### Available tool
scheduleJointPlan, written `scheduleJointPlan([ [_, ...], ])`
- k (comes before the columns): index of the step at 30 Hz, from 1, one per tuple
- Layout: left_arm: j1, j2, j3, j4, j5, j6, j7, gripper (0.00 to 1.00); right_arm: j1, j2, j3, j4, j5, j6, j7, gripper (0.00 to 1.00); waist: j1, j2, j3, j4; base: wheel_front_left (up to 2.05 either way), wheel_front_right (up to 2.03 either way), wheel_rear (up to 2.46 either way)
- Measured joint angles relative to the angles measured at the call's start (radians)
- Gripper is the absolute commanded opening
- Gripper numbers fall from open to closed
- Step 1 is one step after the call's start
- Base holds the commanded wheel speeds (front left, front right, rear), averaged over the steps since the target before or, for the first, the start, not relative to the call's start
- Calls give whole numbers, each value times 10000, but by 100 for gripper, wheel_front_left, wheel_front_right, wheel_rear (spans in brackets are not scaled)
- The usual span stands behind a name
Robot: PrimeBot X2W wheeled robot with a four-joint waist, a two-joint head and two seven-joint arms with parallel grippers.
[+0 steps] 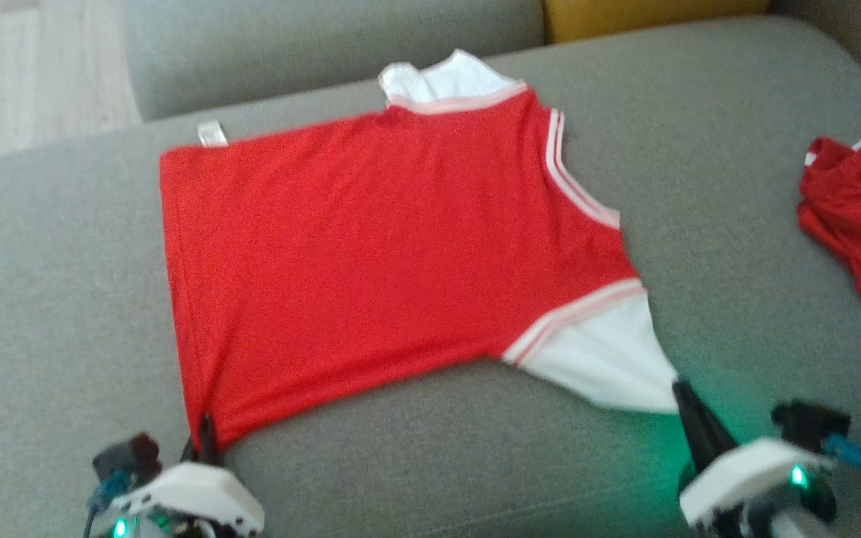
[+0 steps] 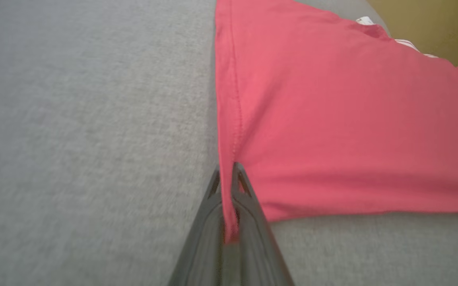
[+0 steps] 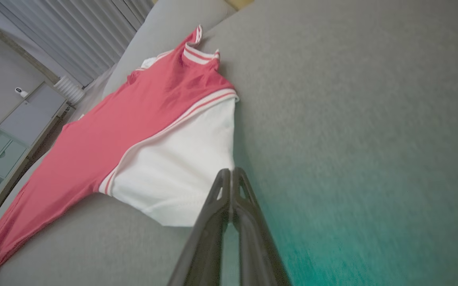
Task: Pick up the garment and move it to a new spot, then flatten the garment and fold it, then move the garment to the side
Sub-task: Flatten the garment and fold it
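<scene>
A red shirt [image 1: 386, 246] with white sleeves lies spread flat on the seat of a grey sofa [image 1: 737, 149]. Its hem points toward the robot's left and its striped collar [image 1: 576, 183] toward the right. One white sleeve [image 1: 602, 359] lies on the side nearest the robot. The other [image 1: 445, 78] lies on the far side, close to the sofa's back. A small white label [image 1: 210, 133] sticks out at the far hem corner.

The left end effector [image 1: 206, 433] is closed on the near hem corner of the shirt. In the left wrist view the red cloth runs down between the two dark fingers, and the seam stretches straight away from them.

The right end effector [image 1: 681, 392] is closed as well, its fingers pressed together at the outer corner of the near sleeve. The white cloth is drawn to a point at the fingertips, so it appears pinched there, though the hold itself is too fine to see clearly. A green glow falls on the sofa fabric beside this end effector.

A second red garment [image 1: 856, 217] lies crumpled on the sofa, well apart from the shirt and toward the right edge of the head view. A yellow cushion [image 1: 647, 15] shows behind the sofa's back, and pale floor [image 1: 27, 67] shows at the upper left.
</scene>
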Motion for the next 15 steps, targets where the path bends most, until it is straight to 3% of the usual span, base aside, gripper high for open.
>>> scheduleJointPlan([
  [7,938,6,-121,-1183,-232,196,6,0,1437,-366,-497,-1695,148,0,403,0,0,0,-453,335,0,0,0],
  [15,234,19,-337,-2142,54,150,6,0,103,-512,-1429,-2811,-658,0,215,0,0,0,95,561,0,0,0],
])
